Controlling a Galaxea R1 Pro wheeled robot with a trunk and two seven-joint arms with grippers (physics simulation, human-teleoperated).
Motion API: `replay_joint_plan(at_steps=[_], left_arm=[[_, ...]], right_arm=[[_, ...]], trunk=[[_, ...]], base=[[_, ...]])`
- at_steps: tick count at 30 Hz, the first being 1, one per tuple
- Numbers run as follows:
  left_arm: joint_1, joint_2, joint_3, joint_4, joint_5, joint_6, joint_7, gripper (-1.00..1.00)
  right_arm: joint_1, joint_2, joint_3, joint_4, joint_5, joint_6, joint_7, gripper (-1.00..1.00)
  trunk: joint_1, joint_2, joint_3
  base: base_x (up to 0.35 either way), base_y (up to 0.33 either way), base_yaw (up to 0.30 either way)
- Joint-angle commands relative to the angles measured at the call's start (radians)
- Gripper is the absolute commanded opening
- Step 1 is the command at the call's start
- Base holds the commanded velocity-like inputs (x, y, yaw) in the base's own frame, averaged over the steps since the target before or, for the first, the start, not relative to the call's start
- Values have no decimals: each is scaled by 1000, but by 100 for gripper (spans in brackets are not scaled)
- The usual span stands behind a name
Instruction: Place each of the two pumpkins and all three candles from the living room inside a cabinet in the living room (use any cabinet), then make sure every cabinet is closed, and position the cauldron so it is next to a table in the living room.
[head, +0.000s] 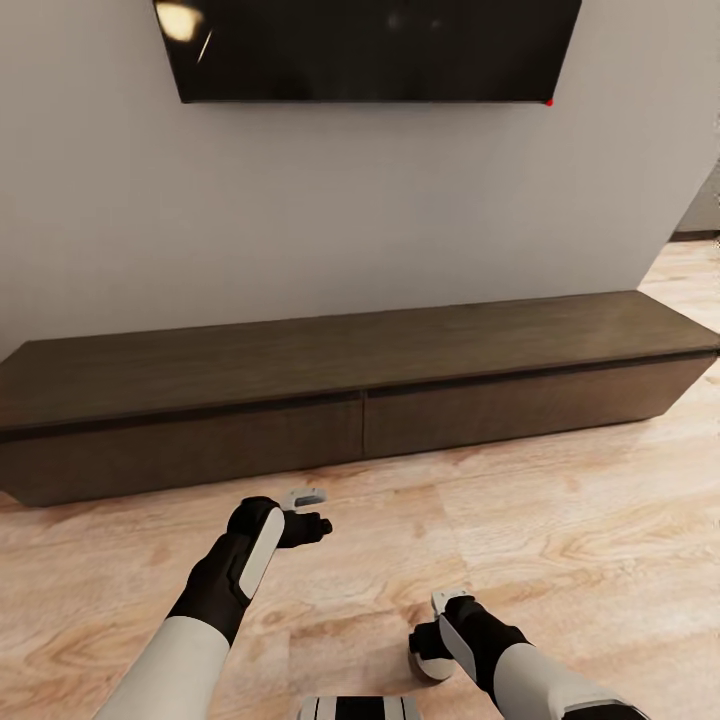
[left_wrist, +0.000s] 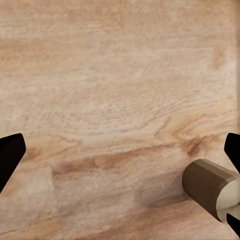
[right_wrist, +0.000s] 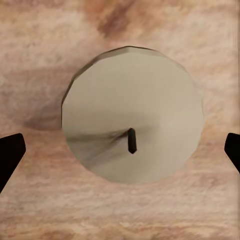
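My right tool jaws apart, poised directly over candle upright on floor, well short of cabinet. My left tool jaws apart, empty. Cabinet drawers shut. Risk: off-centre descent tips candle, rolls it away.

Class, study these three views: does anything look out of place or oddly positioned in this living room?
Yes. A candle stands upright on the wooden floor beneath the open right gripper, not in the closed cabinet. The left wrist view also shows a candle on the floor.
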Motion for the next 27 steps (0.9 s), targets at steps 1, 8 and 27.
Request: replay_joint_plan(at_steps=[1, 8, 27], left_arm=[[0, 0, -1, -1, 11, 3, 10, 100], [0, 0, -1, -1, 12, 3, 10, 100], [0, 0, -2, -1, 11, 4, 10, 100]], right_arm=[[0, 0, 6, -2, 0, 6, -3, 100], [0, 0, 7, -2, 0, 6, -3, 100], [0, 0, 9, -2, 0, 6, -3, 100]], trunk=[[0, 0, -1], [0, 0, 0], [3, -2, -27]], base=[[5, 0, -50], [2, 0, -16], [0, 0, 0]])
